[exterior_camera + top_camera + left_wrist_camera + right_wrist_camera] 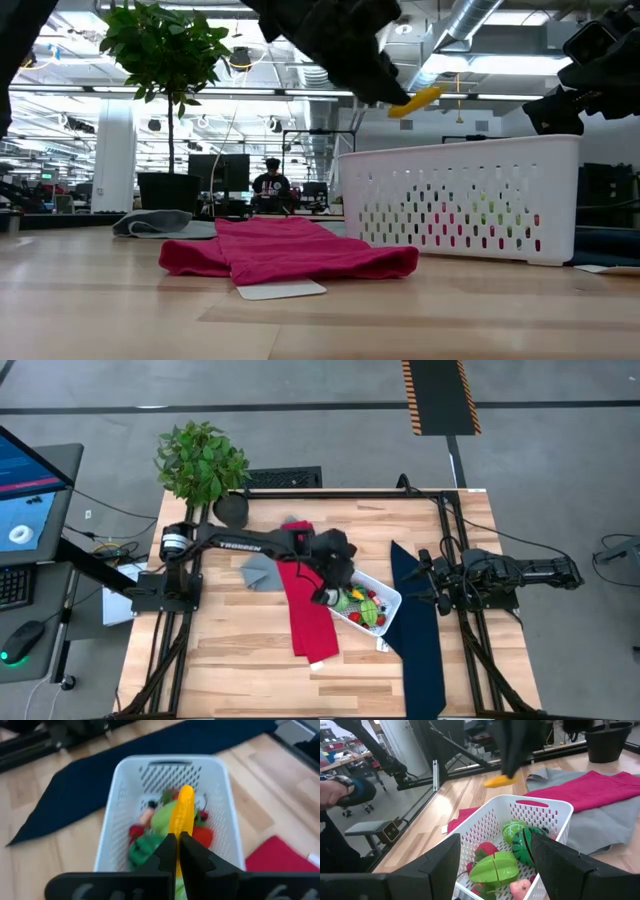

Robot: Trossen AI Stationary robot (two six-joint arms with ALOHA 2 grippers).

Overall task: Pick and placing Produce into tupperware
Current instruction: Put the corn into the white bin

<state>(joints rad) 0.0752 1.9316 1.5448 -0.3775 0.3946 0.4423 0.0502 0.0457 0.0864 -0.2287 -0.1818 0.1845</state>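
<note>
Left claw [177,851], pinching a yellow produce piece [183,812], hung just above the white tupperware [391,600] at centre frame, which already held several red and green pieces, so I judged the task nearly done; right claw [495,857] waited spread.

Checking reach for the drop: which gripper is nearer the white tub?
Left. The left gripper, shut on a yellow piece, hangs over the tub; the right gripper waits open beside it, over the navy cloth.

A leafy plant [203,458] in a black pot stood at upper left. A red cloth [305,610] lay mid-frame, a grey cloth [260,569] just left of it, a navy cloth [417,630] to the right.
</note>
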